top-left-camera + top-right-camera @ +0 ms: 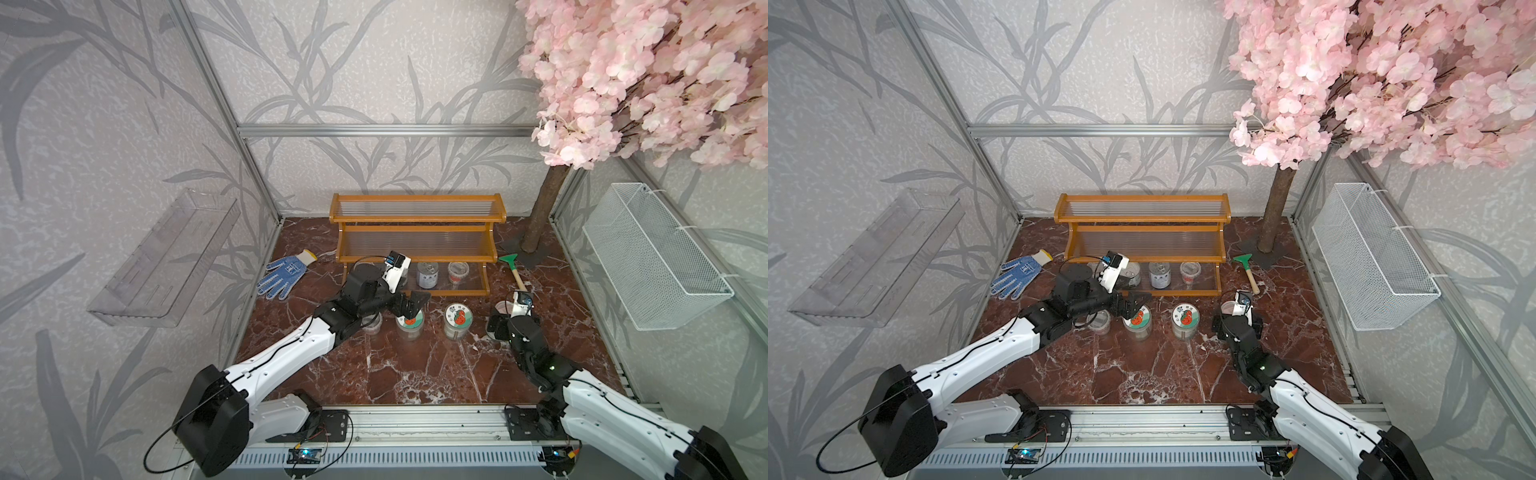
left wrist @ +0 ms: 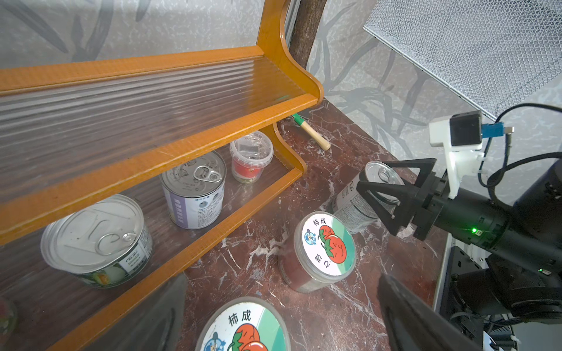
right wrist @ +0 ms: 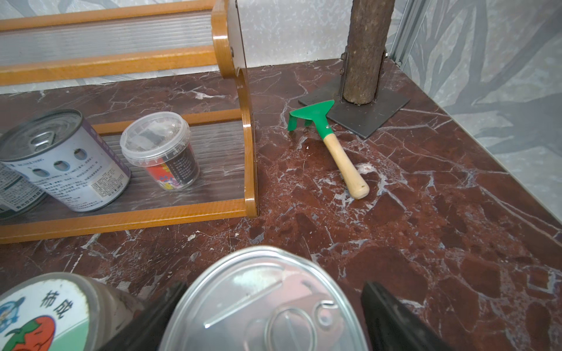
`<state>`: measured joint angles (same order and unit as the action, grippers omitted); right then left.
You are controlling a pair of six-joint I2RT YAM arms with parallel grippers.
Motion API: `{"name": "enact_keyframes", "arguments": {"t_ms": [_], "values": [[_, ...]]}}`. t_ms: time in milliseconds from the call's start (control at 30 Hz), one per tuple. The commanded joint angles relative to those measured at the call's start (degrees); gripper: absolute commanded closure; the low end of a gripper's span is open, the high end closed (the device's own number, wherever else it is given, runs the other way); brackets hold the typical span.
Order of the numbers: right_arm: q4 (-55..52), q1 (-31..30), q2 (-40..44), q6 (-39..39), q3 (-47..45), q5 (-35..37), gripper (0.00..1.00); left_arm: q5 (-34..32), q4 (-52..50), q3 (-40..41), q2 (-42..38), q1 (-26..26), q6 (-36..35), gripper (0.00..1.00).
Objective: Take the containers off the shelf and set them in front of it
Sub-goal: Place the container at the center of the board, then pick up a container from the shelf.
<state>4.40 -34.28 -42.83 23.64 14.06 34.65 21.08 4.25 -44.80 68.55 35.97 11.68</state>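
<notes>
We see the shelf (image 1: 415, 227) at the back of the desk (image 1: 395, 374). Its bottom tier carries a short pull-tab tin (image 2: 97, 240), a taller labelled tin (image 2: 194, 188) and a clear cup (image 2: 251, 156). In front of it the left jar (image 1: 409, 321) and the right jar (image 1: 457, 318), both tomato-lidded, stand upright on the desk. The left gripper (image 1: 415, 302) hangs over the left jar, its fingers spread wide with the lid showing between them. The right gripper (image 2: 375, 185) straddles a tall tin (image 3: 261, 304) on the desk beside the right jar, its fingers parted, with a gap showing on one side.
</notes>
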Motion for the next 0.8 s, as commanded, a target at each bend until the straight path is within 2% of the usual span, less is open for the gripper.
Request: {"name": "enact_keyframes", "arguments": {"t_ms": [0, 167, 333, 400, 600, 767], "values": [[-5.1, -0.3, 2.7, -2.0, 4.5, 1.9, 0.06, -0.9, -1.5, -1.9, -2.1, -0.3, -2.1, 0.0], [-6.2, 0.1, 1.8, -6.8, 9.8, 0.4, 0.03, -3.7, -2.0, -1.4, -3.8, -0.4, -2.3, 0.0], [-8.0, 1.3, -3.6, -8.3, 16.3, -7.9, 0.03, -4.2, -2.1, -1.3, -4.2, -0.5, -2.6, 0.0], [-9.5, 2.7, -6.3, -8.4, 19.2, -13.3, 0.02, -4.6, -2.0, -1.2, -4.4, -0.5, -2.7, 0.0], [-10.8, 6.3, -12.2, -9.3, 23.4, -24.6, 0.02, -6.4, -2.1, -0.6, -5.4, -0.8, -2.8, 0.0], [-8.5, 6.6, -17.3, -9.4, 24.9, -29.0, 0.02, -7.0, -1.9, -0.1, -6.1, -1.0, -2.3, 0.0]]}}
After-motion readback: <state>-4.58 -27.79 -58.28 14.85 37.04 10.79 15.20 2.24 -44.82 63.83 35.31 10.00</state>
